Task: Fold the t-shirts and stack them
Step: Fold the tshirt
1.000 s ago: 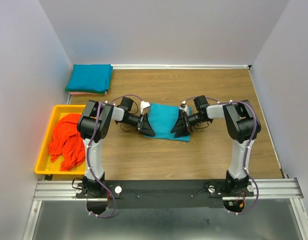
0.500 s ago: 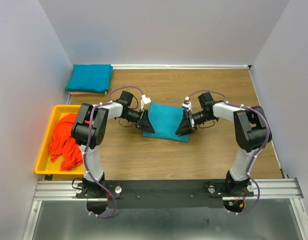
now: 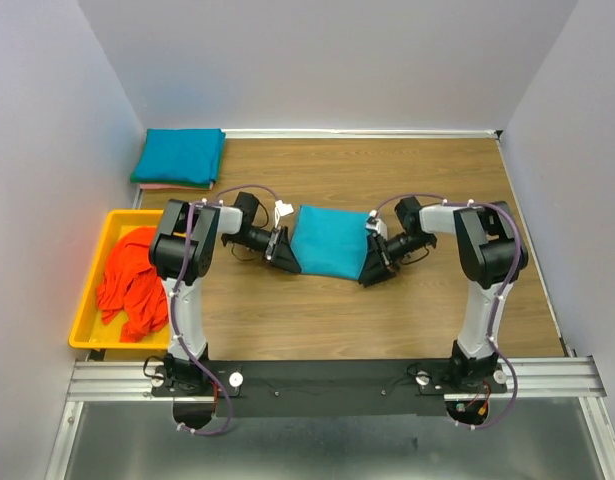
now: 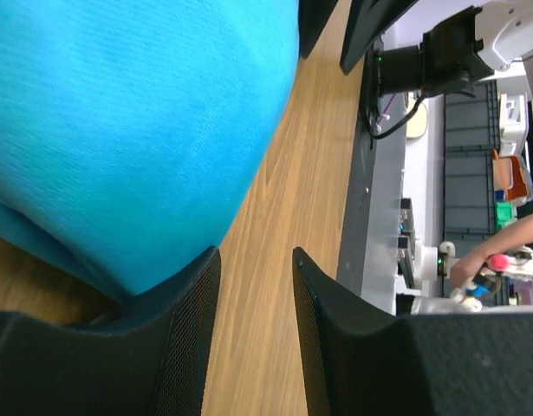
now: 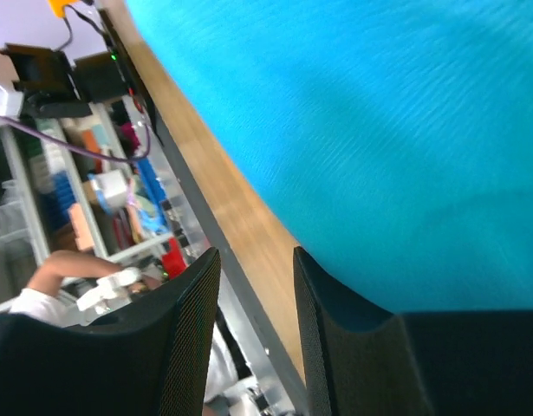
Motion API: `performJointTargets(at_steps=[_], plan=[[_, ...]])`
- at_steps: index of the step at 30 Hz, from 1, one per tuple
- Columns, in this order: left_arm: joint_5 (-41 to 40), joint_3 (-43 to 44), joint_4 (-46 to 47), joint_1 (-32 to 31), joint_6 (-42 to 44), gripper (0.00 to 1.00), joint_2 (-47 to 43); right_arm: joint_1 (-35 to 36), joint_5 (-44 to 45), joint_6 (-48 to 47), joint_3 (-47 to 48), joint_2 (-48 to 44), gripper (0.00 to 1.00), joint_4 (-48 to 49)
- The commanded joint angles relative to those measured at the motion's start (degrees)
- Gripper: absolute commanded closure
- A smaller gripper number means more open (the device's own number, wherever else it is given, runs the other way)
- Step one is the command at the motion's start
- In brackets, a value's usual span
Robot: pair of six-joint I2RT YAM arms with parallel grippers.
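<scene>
A folded teal t-shirt (image 3: 330, 240) lies in the middle of the table between my two grippers. My left gripper (image 3: 281, 250) is low at its left edge and my right gripper (image 3: 373, 264) is low at its right edge. In the left wrist view the teal cloth (image 4: 127, 130) rests against the outer side of one finger, and the left gripper (image 4: 256, 256) is open over bare wood. In the right wrist view the cloth (image 5: 379, 130) lies along one finger's outer side, and the right gripper (image 5: 256, 253) is open with nothing in it.
A folded teal t-shirt (image 3: 179, 155) sits on a pale folded one (image 3: 172, 185) in the far left corner. Crumpled orange-red t-shirts (image 3: 132, 280) fill a yellow tray (image 3: 87, 305) by the left wall. Walls close in three sides, with a metal rail (image 3: 327, 378) at the near edge.
Both grippers are still low at the shirt's side edges. The right jaws have narrowed. The shirt's edges now overlap the fingers.
</scene>
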Motion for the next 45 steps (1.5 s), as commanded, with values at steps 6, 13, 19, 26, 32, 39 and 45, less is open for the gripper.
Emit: performJointTargets(at_steps=[6,13,19,26,32,39,45], plan=[[4.6,24.1,-20.1,-1.1,11.5,0.54,0.2,-1.1,-1.8,-4.9,18.7,-5.9,0.52,-9.7],[-5.2,26.0,22.5,-2.0,-26.8,0.53,4.7,-3.2,1.7,-2.9,32.8,9.4,0.55,-7.7],[-8.6,30.8,33.8,0.0,-37.6,0.54,16.3,-6.7,3.1,-0.4,38.7,17.9,0.55,-5.5],[-9.9,30.6,33.3,2.6,-37.4,0.56,21.4,-9.7,4.0,-1.2,42.1,23.3,0.54,-5.3],[-10.8,29.6,32.0,3.8,-34.3,0.57,18.4,-10.6,6.4,-3.2,47.2,25.5,0.53,-5.7],[-15.9,32.7,22.4,4.1,-17.3,0.39,3.3,-9.9,6.0,-1.4,48.6,14.6,0.42,-4.7],[-30.3,24.6,19.7,5.5,-7.5,0.07,-15.1,-5.2,16.9,-3.2,46.3,4.4,0.39,-3.3]])
